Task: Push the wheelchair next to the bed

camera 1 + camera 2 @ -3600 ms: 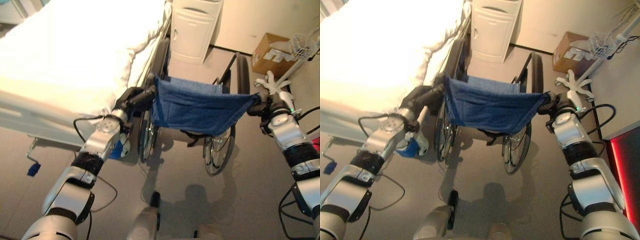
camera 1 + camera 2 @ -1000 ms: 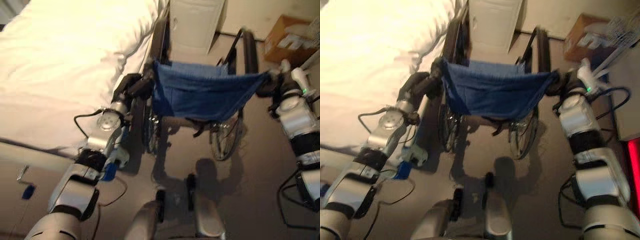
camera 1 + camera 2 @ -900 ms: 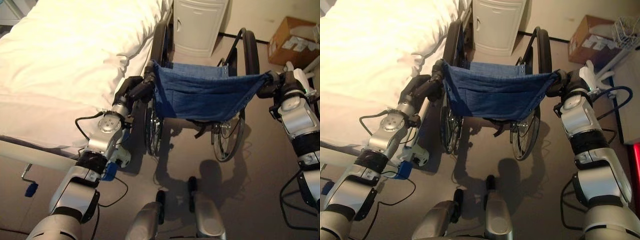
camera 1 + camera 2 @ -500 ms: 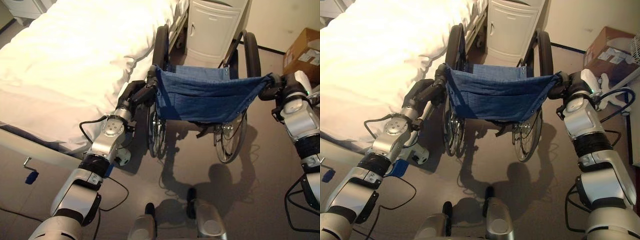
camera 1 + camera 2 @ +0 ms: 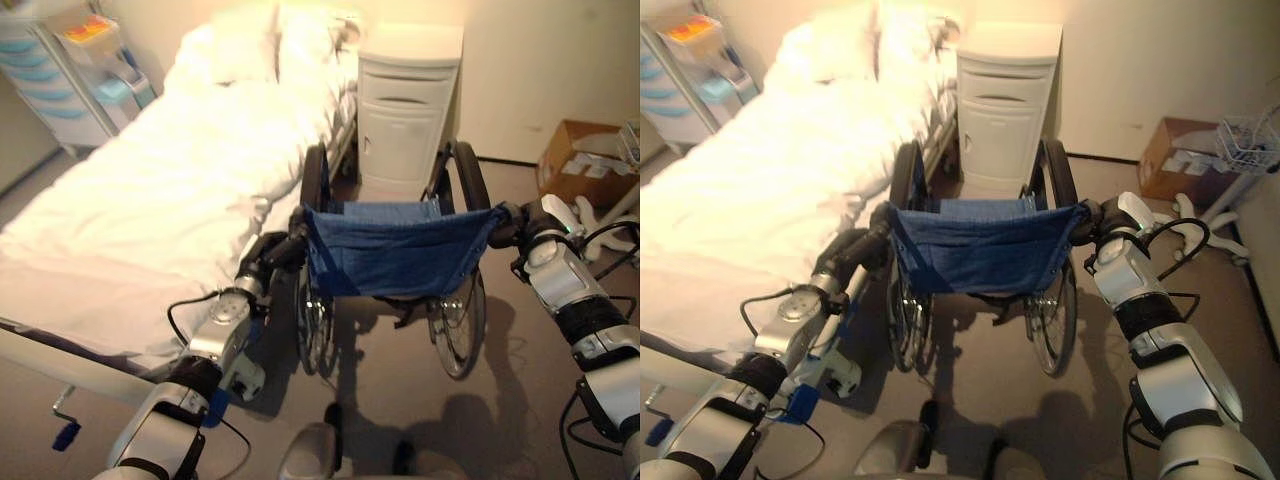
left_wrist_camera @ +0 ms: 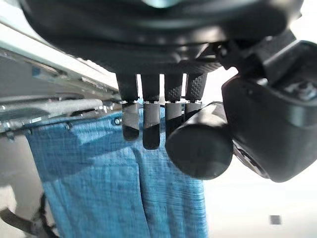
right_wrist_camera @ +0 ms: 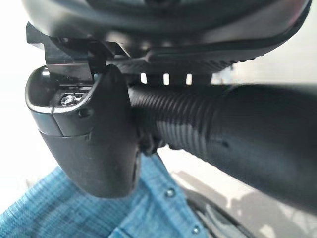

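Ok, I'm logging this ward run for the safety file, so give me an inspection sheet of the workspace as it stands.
Surface: beige floor, bare behind the wheels.
Job's things: wheelchair with blue fabric back, standing beside the bed, facing a white bedside cabinet.
Clutter: cardboard box and a white wheeled stand base on the right; drawer trolley past the bed's far side.
Hands: left hand curled round the left push handle; right hand curled round the right one.
Cables: nothing seen apart from the robot's own.
Surroundings: plain wall behind the cabinet; no person seen.
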`<state>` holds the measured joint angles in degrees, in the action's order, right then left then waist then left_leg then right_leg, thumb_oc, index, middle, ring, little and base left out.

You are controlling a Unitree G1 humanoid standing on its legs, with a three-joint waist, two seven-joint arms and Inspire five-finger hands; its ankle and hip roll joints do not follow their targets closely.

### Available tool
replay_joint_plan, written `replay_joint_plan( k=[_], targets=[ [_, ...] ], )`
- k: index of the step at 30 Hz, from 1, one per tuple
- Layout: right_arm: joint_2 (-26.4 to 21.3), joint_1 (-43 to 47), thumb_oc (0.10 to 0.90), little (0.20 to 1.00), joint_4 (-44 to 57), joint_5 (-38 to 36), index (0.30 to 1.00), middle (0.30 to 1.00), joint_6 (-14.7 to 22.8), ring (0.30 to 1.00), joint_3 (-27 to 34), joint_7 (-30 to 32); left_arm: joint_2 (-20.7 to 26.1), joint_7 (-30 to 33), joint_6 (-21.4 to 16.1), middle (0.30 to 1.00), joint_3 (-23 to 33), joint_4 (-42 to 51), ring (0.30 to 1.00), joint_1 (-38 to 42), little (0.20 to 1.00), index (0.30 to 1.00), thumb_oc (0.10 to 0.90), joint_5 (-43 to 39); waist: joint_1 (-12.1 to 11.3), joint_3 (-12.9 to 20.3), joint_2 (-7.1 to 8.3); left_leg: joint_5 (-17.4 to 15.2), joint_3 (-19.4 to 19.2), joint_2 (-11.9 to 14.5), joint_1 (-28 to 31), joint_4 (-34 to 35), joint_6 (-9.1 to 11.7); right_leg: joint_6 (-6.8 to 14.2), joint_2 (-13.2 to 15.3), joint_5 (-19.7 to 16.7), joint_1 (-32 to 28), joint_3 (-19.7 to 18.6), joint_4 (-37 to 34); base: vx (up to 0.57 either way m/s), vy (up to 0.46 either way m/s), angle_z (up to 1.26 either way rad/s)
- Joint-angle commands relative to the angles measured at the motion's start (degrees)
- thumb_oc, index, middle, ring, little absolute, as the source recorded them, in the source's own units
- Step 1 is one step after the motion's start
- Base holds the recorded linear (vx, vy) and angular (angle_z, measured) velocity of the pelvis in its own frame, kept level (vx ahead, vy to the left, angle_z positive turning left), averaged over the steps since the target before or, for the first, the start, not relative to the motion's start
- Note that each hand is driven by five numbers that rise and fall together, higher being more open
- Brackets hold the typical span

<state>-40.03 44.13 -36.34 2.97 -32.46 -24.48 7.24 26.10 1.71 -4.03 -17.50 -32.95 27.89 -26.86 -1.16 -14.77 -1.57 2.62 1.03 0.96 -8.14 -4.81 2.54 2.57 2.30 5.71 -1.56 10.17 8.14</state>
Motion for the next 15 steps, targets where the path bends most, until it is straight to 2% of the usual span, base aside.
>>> replay_joint_plan(
  k=[1, 13, 14, 15],
  targets=[
    [6.69, 4.24, 0.4, 0.3, 0.36, -3.8, 0.3, 0.3, 7.7, 0.3, -5.34, -8.9, 2.62, 1.48, -0.57, 0.3, 0.76, -0.64, 0.3, 7.93, 0.3, 0.3, 0.4, -0.25, -2.77, -4.05, 1.89, 0.01, 0.14, -0.16, 4.97, 0.24, -0.49, 2.62, 4.09, -4.76, -0.27, -3.24, -1.23, 0.01, 0.046, 0.26],
    [7.75, 9.35, 0.4, 0.3, -1.97, -6.52, 0.3, 0.3, 7.37, 0.3, -6.46, -7.62, 2.84, 4.2, 1.96, 0.3, -1.61, -4.3, 0.3, 15.08, 0.3, 0.3, 0.4, -1.94, -2.12, -5.09, 2.04, -1.15, 0.3, -0.77, 3.46, -1.71, -1.12, 2.62, 4.35, -5.0, 1.55, -4.42, -0.63, 0.01, 0.016, 0.01],
    [7.75, 9.48, 0.4, 0.3, -2.0, -6.79, 0.3, 0.3, 7.45, 0.3, -6.43, -7.4, 2.89, 4.12, 2.07, 0.418, -1.59, -4.36, 0.418, 15.25, 0.418, 0.418, 0.478, -2.12, -2.12, -5.15, 2.06, -1.18, 0.3, -0.78, 3.42, -1.71, -1.13, 2.63, 4.36, -4.99, 1.62, -4.43, -0.62, 0.0, 0.0, 0.0],
    [7.73, 9.77, 0.549, 0.524, -1.98, -7.21, 0.524, 0.524, 7.44, 0.524, -6.39, -6.92, 2.95, 3.99, 2.5, 0.9, -1.62, -4.41, 0.9, 15.53, 0.9, 0.9, 0.8, -2.33, -2.12, -5.31, 2.08, -1.18, 0.3, -0.79, 3.34, -1.72, -1.15, 2.63, 4.34, -5.0, 1.76, -4.45, -0.58, -0.02, 0.0, 0.03]
  ],
)
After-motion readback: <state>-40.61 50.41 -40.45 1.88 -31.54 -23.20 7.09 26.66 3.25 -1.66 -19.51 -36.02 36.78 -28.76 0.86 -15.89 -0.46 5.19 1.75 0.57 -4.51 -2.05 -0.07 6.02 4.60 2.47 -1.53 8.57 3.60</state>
